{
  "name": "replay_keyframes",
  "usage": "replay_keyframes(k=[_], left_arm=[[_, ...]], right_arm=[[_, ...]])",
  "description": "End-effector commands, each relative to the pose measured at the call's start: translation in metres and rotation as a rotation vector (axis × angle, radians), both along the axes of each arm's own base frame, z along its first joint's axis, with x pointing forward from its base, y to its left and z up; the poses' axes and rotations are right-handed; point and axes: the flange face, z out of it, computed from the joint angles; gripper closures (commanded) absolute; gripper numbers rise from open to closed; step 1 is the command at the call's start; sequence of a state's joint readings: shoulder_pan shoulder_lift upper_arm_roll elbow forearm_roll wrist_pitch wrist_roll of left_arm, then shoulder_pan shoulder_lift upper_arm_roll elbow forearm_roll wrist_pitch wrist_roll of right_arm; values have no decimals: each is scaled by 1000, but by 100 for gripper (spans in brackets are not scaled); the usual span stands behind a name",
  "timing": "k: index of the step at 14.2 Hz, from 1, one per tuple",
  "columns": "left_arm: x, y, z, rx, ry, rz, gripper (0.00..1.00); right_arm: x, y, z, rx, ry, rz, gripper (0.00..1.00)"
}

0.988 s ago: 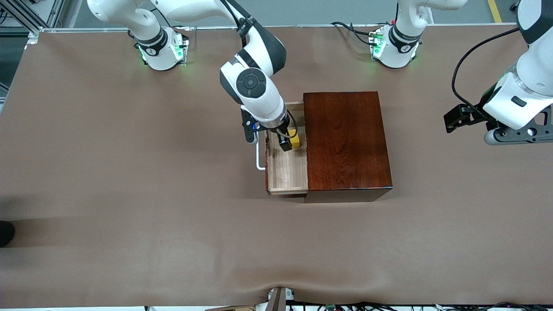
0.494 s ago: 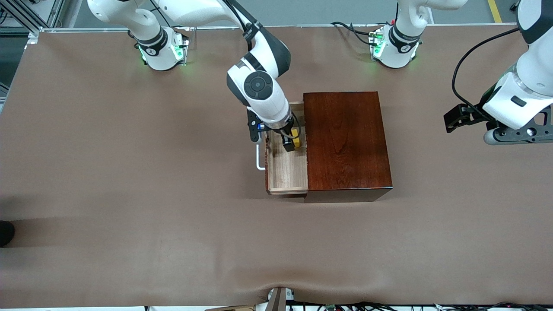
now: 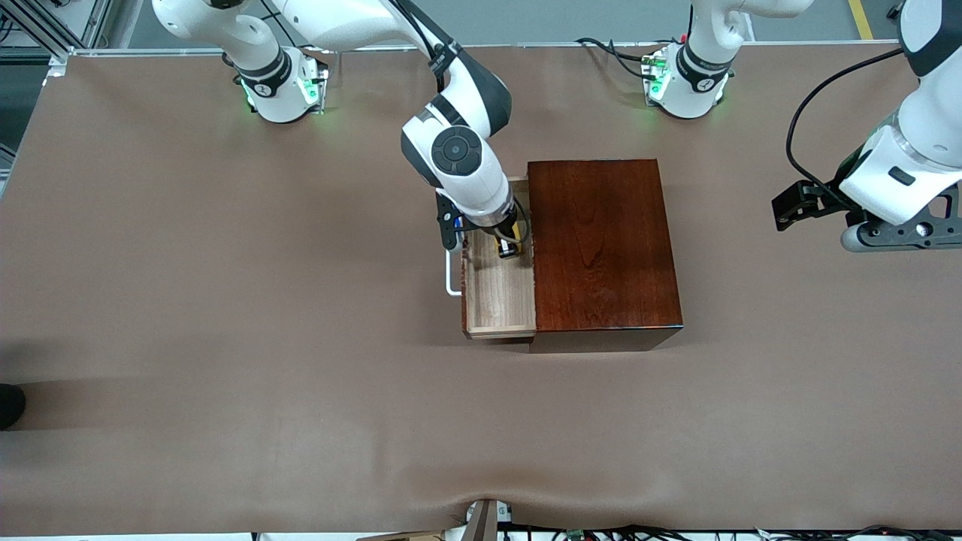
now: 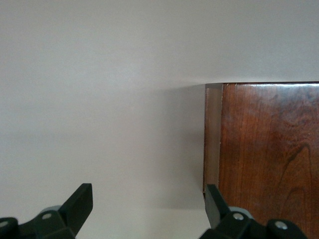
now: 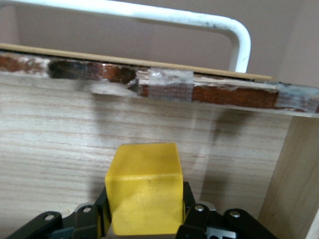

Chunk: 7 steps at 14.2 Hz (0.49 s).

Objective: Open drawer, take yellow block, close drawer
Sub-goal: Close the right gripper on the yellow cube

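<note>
The drawer (image 3: 497, 300) stands pulled out of the dark reddish-brown box (image 3: 601, 240) toward the right arm's end of the table, its white handle (image 3: 449, 274) on the outer side. My right gripper (image 3: 509, 248) reaches down into the drawer and is shut on the yellow block (image 3: 503, 242). In the right wrist view the yellow block (image 5: 144, 186) sits squeezed between the black fingers (image 5: 188, 205) over the drawer's pale floor (image 5: 60, 129), with the handle (image 5: 149, 12) past the drawer's front wall. My left gripper (image 3: 894, 234) waits open over the table at the left arm's end.
The box (image 4: 269, 149) shows at the edge of the left wrist view, past the open left gripper (image 4: 148, 211). Brown cloth (image 3: 225, 338) covers the table. Both arm bases (image 3: 282, 86) stand along the edge farthest from the front camera.
My right gripper has sunk deeper into the drawer and shut on the yellow block, which is now mostly covered by the hand. The left arm has not moved.
</note>
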State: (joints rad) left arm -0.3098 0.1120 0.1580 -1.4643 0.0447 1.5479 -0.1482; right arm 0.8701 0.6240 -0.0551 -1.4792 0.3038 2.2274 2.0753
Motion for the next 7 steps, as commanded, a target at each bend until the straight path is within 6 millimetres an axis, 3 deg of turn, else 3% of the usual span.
replay_keyframes(k=[1, 7], left_arm=[[-3, 2, 3, -25, -5, -18, 0], [-4, 3, 5, -25, -8, -16, 0]], right_arm=[[8, 3, 12, 24, -1, -26, 100], [20, -8, 40, 23, -6, -24, 100]])
